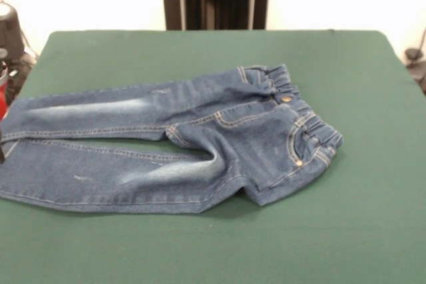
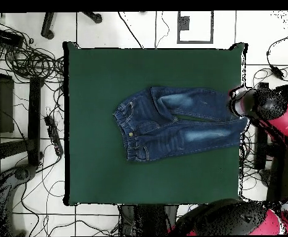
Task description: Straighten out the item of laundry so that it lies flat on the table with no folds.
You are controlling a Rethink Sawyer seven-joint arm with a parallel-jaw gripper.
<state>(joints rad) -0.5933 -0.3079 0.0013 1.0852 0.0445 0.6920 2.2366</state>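
The item of laundry (image 1: 200,138), a small pair of blue jeans, lies on the green table (image 1: 359,217). In the front view its gathered waistband is at the right and both legs run left to the picture's edge. The cloth is puckered around the crotch and the hip edge curls under. From overhead the jeans (image 2: 171,122) sit right of the table's (image 2: 109,173) centre, with the leg ends at the right edge. The red and black arm's end, with the gripper (image 2: 238,105), hangs over those leg ends. Its state does not show. The front view catches only a red and dark sliver of it.
The arm's red links (image 2: 276,117) stand off the table's right side in the overhead view. Cables and stands (image 2: 29,68) crowd the floor on the left. A black stand (image 1: 10,31) is at the far left in the front view.
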